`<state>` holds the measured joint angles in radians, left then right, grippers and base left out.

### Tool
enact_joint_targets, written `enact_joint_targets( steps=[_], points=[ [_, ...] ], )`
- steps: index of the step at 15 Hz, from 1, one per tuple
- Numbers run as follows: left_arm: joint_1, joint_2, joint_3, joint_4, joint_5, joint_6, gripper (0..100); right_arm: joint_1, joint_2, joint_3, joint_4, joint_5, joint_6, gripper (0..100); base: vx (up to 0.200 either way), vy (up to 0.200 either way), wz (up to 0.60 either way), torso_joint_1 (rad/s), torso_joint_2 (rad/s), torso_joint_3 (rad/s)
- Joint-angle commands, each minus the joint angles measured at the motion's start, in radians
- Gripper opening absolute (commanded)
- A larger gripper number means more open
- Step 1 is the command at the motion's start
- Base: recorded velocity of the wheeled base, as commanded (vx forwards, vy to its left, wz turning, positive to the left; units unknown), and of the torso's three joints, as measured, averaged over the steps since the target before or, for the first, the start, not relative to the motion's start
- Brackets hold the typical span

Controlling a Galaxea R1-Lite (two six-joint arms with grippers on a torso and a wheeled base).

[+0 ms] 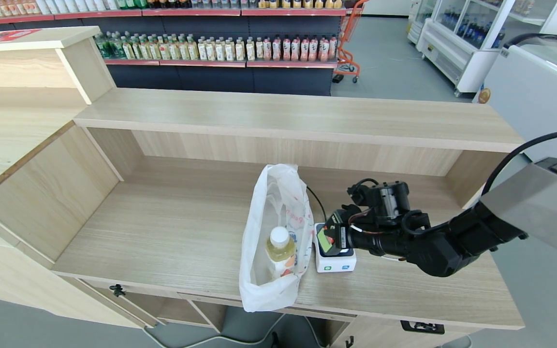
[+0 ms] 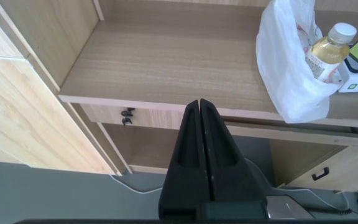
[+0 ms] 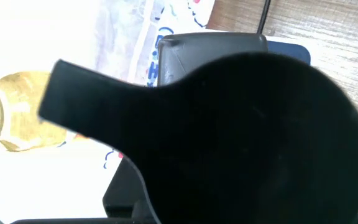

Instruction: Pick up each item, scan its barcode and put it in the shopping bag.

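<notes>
Right gripper (image 1: 330,238) is seen right of centre in the head view, extended in from the right edge and low over the scanner (image 1: 335,262). It is clamped on a thing at its tip. A small green item (image 1: 323,240) with a red patch is seen at that tip, just above the scanner's dark top. Its flat face is turned to the frame's lower left, and its long axis is steep and slightly leaning. Left gripper (image 2: 199,104) is closed on nothing, jaws pressed together, and is placed in front of the counter (image 1: 162,232) edge, well apart from everything else. Bag (image 1: 254,241) is stood at frame centre, mouth open upward, just left of the scanner, with its lower end lapped over the counter's near edge. Bottle (image 1: 279,251) is stood upright inside it, long axis vertical, white cap up, yellowish liquid. A black cable (image 1: 316,199) is seen between the scanner and the bag. Drinks shelves (image 1: 220,48) are lined along the top of the frame.
</notes>
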<state>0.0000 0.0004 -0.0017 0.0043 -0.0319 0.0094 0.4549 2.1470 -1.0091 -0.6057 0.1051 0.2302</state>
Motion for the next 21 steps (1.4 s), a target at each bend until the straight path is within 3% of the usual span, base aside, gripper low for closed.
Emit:
enact_joint_targets(
  steps=[1,17,21],
  points=[
    [0.000,0.001,0.000,0.000,0.000,0.000,0,0.002,0.016,0.000,0.000,-0.001,0.000,0,0.000,0.000,0.00,0.000,0.00,0.000],
    [0.000,0.000,0.000,0.000,0.000,0.000,0,-0.001,0.059,-0.034,-0.012,0.019,0.001,0,0.000,0.000,0.00,0.000,0.00,0.000],
    [0.000,0.000,0.000,0.000,0.001,0.001,0,-0.036,-0.125,-0.025,0.000,0.019,0.017,0,0.000,0.000,0.00,0.000,0.00,0.000]
  ],
)
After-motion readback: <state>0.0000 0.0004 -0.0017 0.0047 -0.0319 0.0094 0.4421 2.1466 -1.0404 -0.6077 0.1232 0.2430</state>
